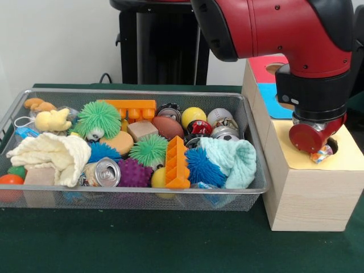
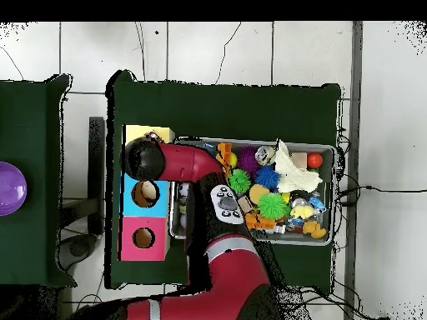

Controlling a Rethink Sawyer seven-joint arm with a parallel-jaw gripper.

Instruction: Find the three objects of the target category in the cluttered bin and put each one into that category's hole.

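My gripper (image 1: 320,151) hangs under the red wrist, just above the yellow top of the near wooden box (image 1: 310,187). It is shut on a small crinkly snack packet (image 1: 322,154) with orange and white print. The yellow-surrounded hole is mostly hidden under the gripper; only a dark edge shows beside it. In the overhead view the arm's end (image 2: 143,157) covers that hole and the gripper. The wire mesh bin (image 1: 142,191) stands left of the boxes, full of clutter. A shiny red and black packet (image 1: 199,127) lies near its back right.
The bin holds spiky rubber balls (image 1: 99,119), a silver drink can (image 1: 106,172), orange plastic blocks (image 1: 177,164), cloths (image 1: 51,156), wooden blocks and balls. The blue-surrounded hole (image 2: 148,193) and the red-surrounded hole (image 2: 143,238) lie beyond the yellow box. A purple bowl (image 2: 10,188) sits on a side table.
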